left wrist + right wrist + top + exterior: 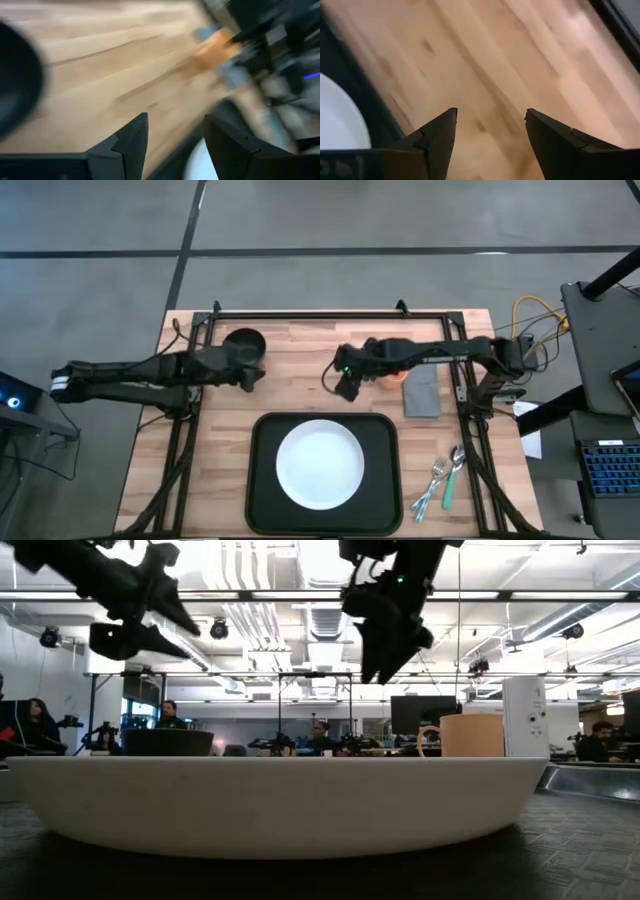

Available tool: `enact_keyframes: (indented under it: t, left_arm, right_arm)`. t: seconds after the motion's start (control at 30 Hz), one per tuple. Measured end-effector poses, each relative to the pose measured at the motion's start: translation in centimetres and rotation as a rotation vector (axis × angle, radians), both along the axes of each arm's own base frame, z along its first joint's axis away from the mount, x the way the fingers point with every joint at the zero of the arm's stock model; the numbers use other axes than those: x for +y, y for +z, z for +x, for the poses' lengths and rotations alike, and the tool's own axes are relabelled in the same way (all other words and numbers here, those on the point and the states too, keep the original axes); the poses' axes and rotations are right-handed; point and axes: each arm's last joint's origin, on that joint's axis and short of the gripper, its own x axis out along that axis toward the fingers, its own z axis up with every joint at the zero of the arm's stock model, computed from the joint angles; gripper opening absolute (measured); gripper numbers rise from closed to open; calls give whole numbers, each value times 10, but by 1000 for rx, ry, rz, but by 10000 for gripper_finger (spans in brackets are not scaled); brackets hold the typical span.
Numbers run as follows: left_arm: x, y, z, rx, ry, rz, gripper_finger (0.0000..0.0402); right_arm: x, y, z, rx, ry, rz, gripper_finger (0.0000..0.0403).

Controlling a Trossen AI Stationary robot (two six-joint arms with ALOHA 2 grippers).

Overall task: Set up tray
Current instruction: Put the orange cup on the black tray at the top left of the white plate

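The black tray (pixel 262 480) lies at the table's near middle, and a white plate (pixel 320 463) rests flat on it. My left gripper (pixel 256 376) hovers open above the wood, just near of a black bowl (pixel 244 342). In the left wrist view it (pixel 175 135) is over bare wood, with the bowl (pixel 15 90) beside it. My right gripper (pixel 347 388) hangs open above the wood between the tray's far rim and an orange cup (pixel 392 372). In its own wrist view it (pixel 490 125) holds nothing, and the plate's edge (pixel 335 115) shows to one side.
A folded grey napkin (pixel 422 393) lies right of the cup. Cutlery (pixel 445 475), including a green-handled piece, lies right of the tray. Black frame rails (pixel 320 316) run along the far and side edges. Bare wood lies between the bowl and the cup. People sit in the room beyond (pixel 170 718).
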Motion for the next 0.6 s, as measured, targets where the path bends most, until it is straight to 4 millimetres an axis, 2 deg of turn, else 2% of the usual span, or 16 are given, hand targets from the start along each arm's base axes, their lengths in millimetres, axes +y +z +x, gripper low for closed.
enact_keyframes:
  t: [0.07, 0.2, 0.37, 0.6]
  left_arm:
    - [1, 3, 6, 93, -10, 15, 171]
    - [3, 7, 20, 161, -34, 28, 171]
    - [4, 5, 35, 209, -39, 23, 171]
    - [4, -2, 40, 239, -61, 1, 171]
  right_arm:
    - [-11, 4, -11, 42, -51, 14, 226]
    - [-35, 3, -35, 184, -179, 61, 226]
    - [-58, -8, -61, 295, -284, 93, 221]
    - [-82, -28, -94, 392, -322, 116, 214]
